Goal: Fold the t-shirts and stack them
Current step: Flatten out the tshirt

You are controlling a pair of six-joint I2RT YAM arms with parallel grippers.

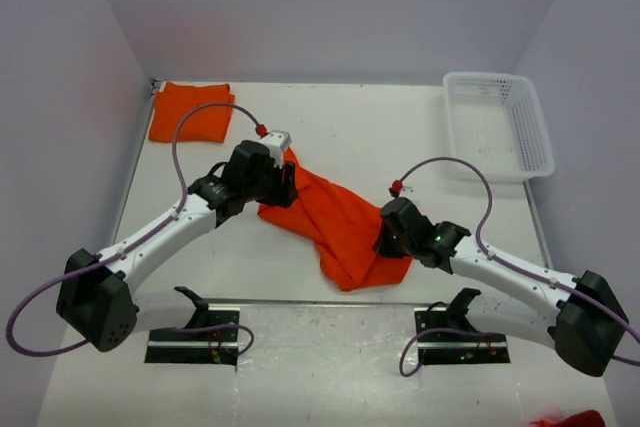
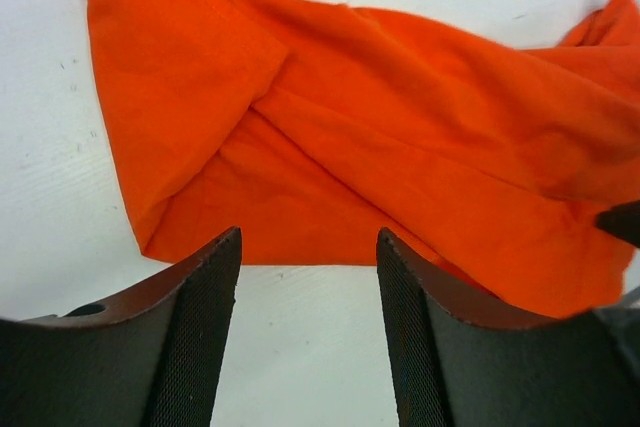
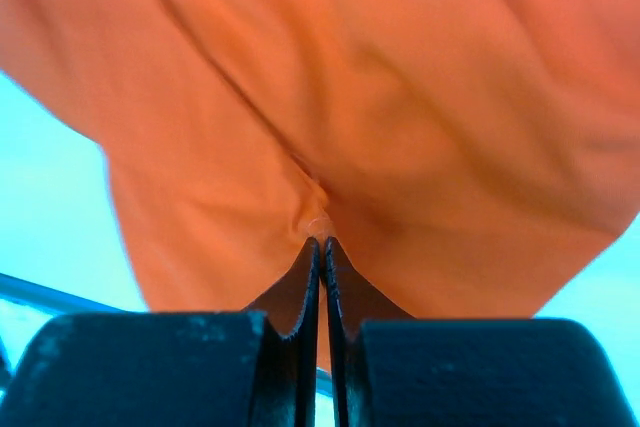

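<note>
A crumpled bright orange t-shirt (image 1: 335, 217) lies in the middle of the table, stretched between my two grippers. My left gripper (image 1: 283, 184) is open at its upper left end; in the left wrist view the shirt (image 2: 380, 147) lies just beyond the open fingers (image 2: 205, 317), with bare table between them. My right gripper (image 1: 388, 239) is shut on the shirt's lower right part; the right wrist view shows the cloth (image 3: 330, 97) pinched at the closed fingertips (image 3: 322, 243). A folded orange t-shirt (image 1: 190, 112) lies at the back left corner.
A white plastic lattice basket (image 1: 497, 125) stands at the back right. Two black mounts (image 1: 195, 332) sit at the near edge. A bit of red-orange cloth (image 1: 570, 419) shows at the bottom right corner.
</note>
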